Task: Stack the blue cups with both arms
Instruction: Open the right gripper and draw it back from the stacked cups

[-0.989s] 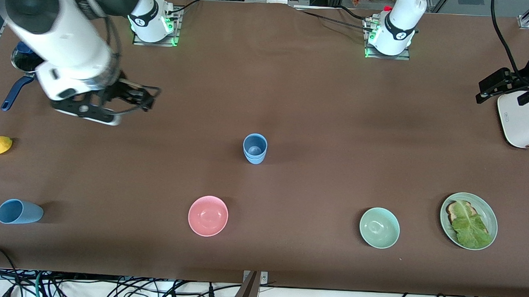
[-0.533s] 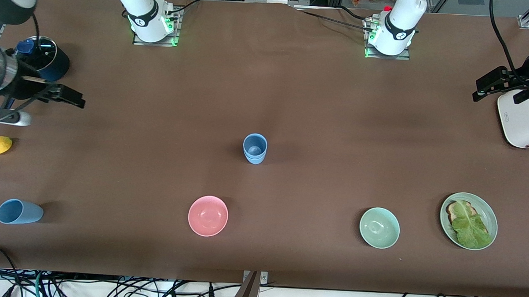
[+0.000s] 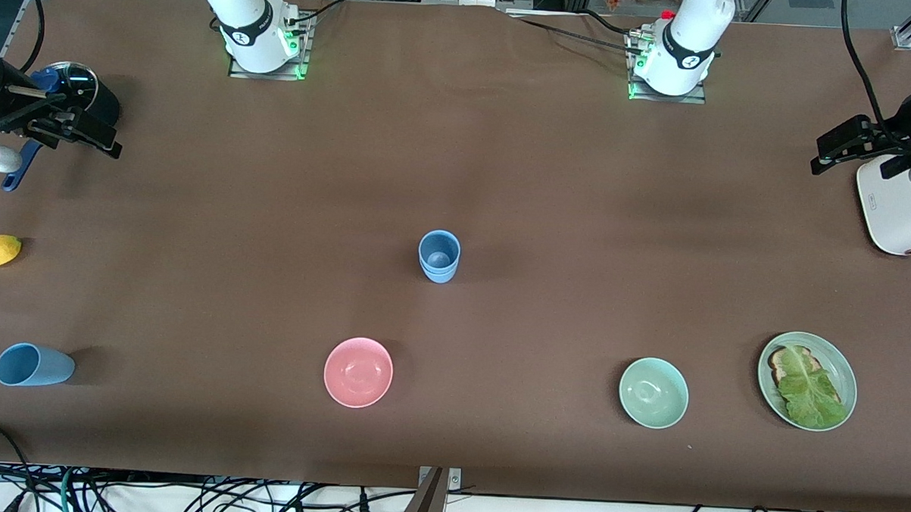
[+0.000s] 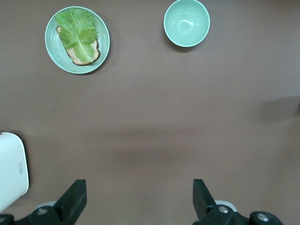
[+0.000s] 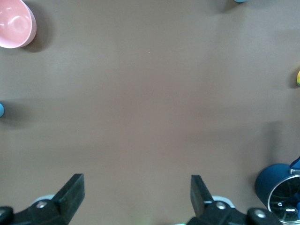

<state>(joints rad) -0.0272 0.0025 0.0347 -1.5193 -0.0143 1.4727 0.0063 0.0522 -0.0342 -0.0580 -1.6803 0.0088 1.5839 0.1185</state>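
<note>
Even, soft overhead light fills the scene, and the brown worktop (image 3: pixel 549 176) reads matte, no glare. Short soft shadows sit beside the stacked blue cups (image 3: pixel 439 256) and pink bowl (image 3: pixel 358 371). Green lamps glow at both bases. Everything's sharp.

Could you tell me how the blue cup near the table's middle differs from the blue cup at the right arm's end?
The middle blue cup stands upright, mouth up; the end blue cup lies on its side. The middle one shows a second rim line, so it appears to be two cups nested; the end one is single. The end one lies nearer the front camera. Both are matte blue tapered tumblers, and no gripper touches either.
</note>
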